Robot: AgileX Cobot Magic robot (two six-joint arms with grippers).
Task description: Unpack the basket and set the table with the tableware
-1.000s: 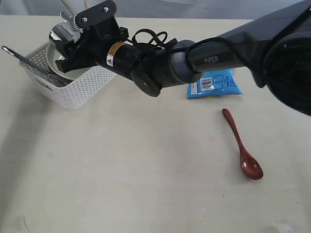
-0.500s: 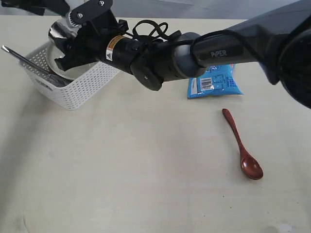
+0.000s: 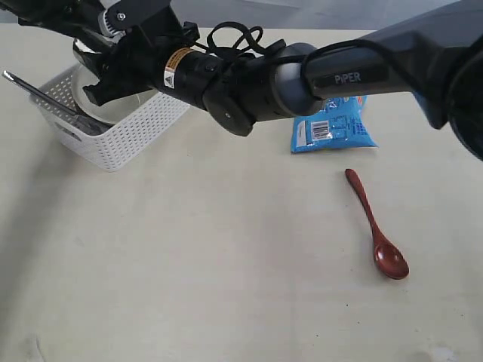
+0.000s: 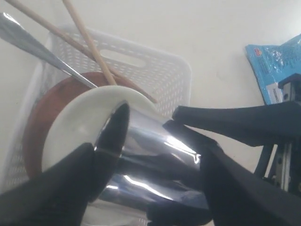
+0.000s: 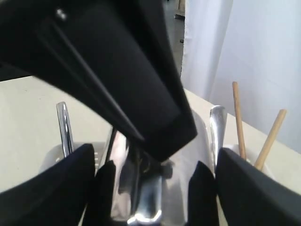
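One piece only is lying out on the wide pale beige tabletop (image 3: 189,286): the glossy reddish-brown spoon (image 3: 377,226), nearest the exterior camera. The blue snack packet (image 3: 336,128) is sitting a little beyond it. Farther back, the white lattice-walled plastic basket (image 3: 124,139) is holding the rest. The pale cream bowl (image 4: 80,127) is sitting inside with the large brown dish (image 4: 40,117) showing behind its rim. The wooden chopsticks (image 4: 87,42) and a steel cutlery handle (image 4: 33,40) are leaning out.

Both arms are crowding over the shiny steel cup (image 4: 155,160), which is showing just over the bowl. The right gripper (image 5: 155,150) is reaching across with fingers spread wide on either side of it. The left gripper (image 4: 145,117) is straddling it too, though I cannot tell whether it is pinching. Unpacking looks barely begun, with the cup apparently next.
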